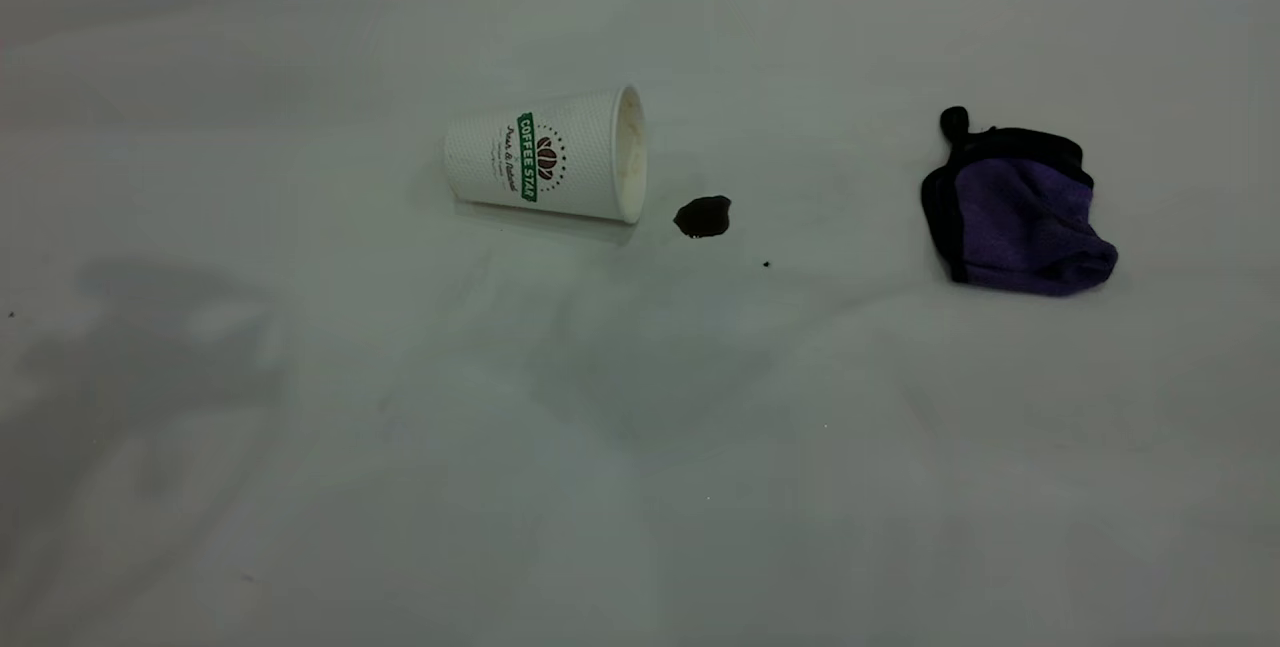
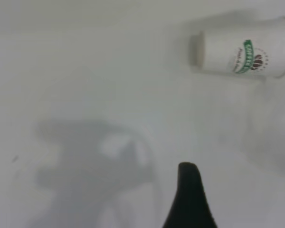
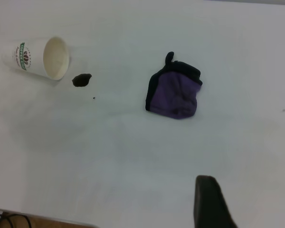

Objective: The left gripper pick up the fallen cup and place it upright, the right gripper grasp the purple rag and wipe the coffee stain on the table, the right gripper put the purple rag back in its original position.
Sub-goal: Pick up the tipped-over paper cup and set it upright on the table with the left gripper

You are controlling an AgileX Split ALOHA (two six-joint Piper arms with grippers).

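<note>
White fallen cup beside coffee stain

Cup — stain — rag, left-to-right

Ext cam high, facing table; both wrist cams share fallen cup.
</note>
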